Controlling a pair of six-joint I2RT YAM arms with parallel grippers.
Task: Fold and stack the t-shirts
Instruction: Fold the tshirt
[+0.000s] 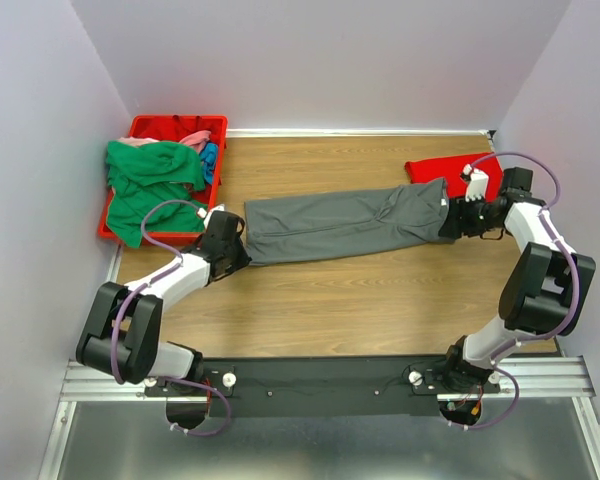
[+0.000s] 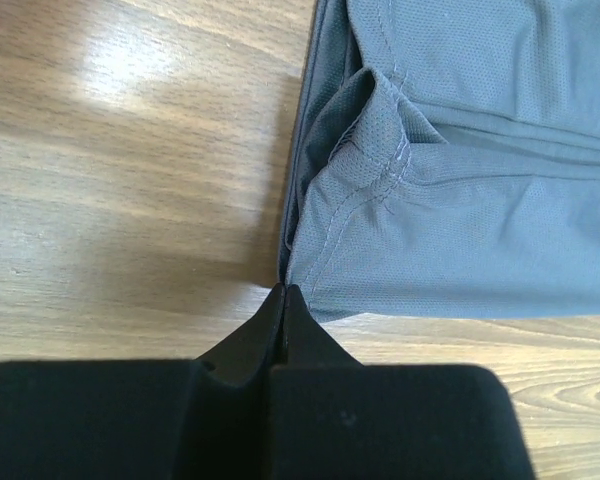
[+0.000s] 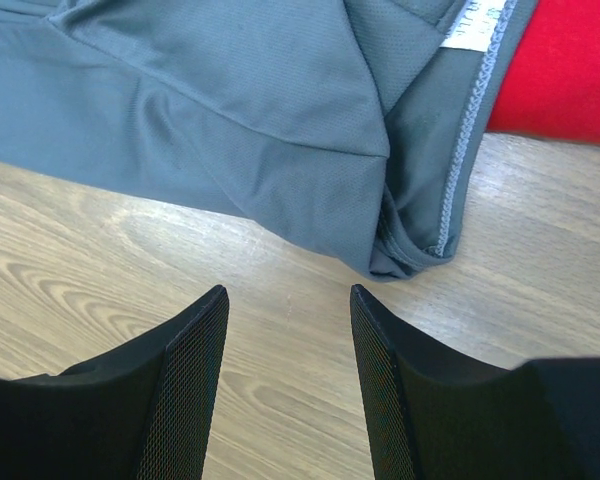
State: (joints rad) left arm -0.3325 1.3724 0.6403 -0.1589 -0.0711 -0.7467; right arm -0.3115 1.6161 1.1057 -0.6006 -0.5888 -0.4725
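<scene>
A dark grey t-shirt (image 1: 340, 222) lies folded into a long strip across the middle of the table. My left gripper (image 1: 244, 252) is at its left end, and in the left wrist view the gripper (image 2: 283, 292) is shut with its tips pinching the corner of the grey cloth (image 2: 460, 200). My right gripper (image 1: 448, 224) is at the strip's right end. The right wrist view shows it (image 3: 288, 295) open over bare wood, just short of the grey hem (image 3: 230, 110). A folded red t-shirt (image 1: 435, 170) (image 3: 570, 70) lies behind that end.
A red plastic bin (image 1: 145, 125) stands at the back left with a green shirt (image 1: 150, 180) spilling over its front, and pink (image 1: 195, 140) and blue (image 1: 210, 160) cloth inside. Purple walls close in the table on three sides.
</scene>
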